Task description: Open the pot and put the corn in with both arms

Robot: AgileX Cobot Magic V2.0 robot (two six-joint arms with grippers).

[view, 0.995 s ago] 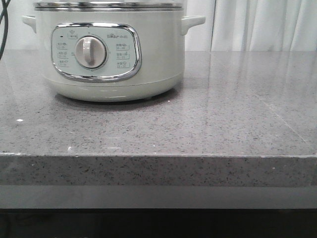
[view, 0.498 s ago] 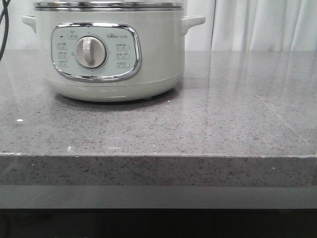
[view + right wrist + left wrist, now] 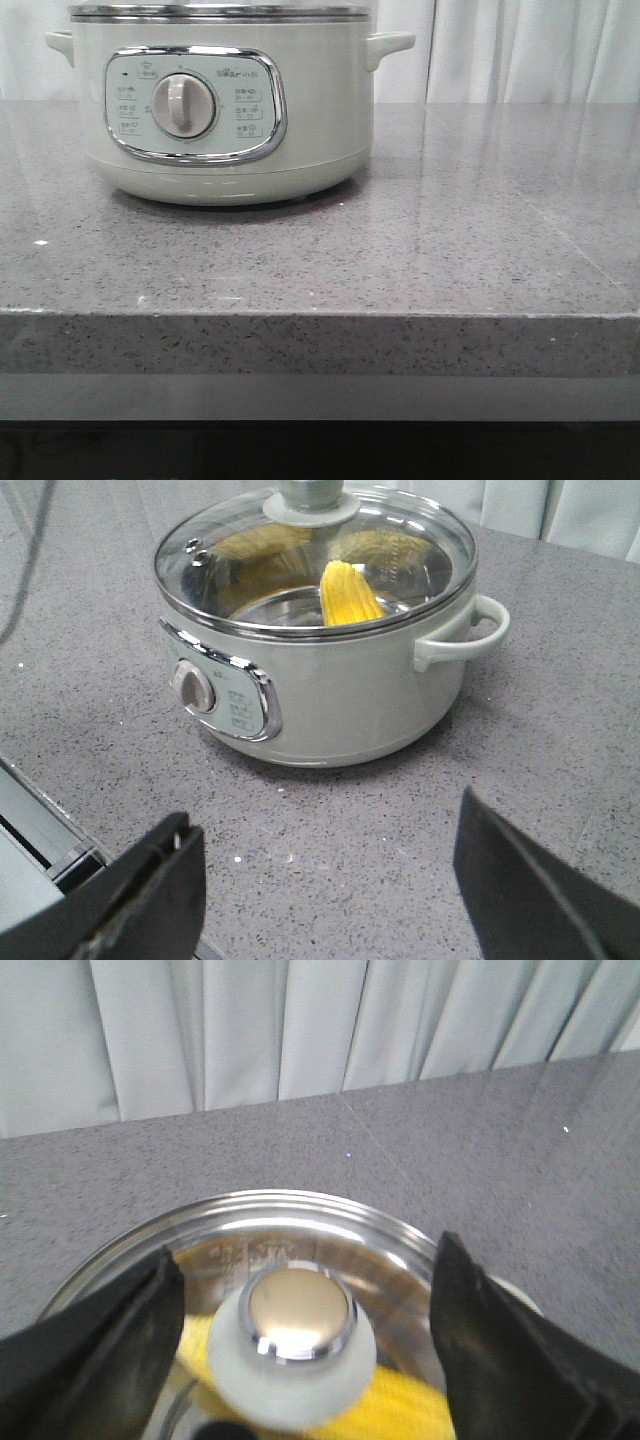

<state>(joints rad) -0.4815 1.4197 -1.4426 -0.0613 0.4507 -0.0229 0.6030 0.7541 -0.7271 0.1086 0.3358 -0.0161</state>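
The pale grey-green pot stands at the back left of the counter, its top cut off in the front view. In the right wrist view the pot wears its glass lid, and the yellow corn lies inside under it. My left gripper is open well above the lid, still short of the white, chrome-capped knob and not touching it; the corn shows through the glass. My right gripper is open and empty over the bare counter in front of the pot.
The grey speckled counter stretches to the right of the pot, with its front edge near me. White curtains hang behind. The counter's edge also shows in the right wrist view.
A dark cable seen at the top left edge of the front view has gone out of sight. The pot has not moved.
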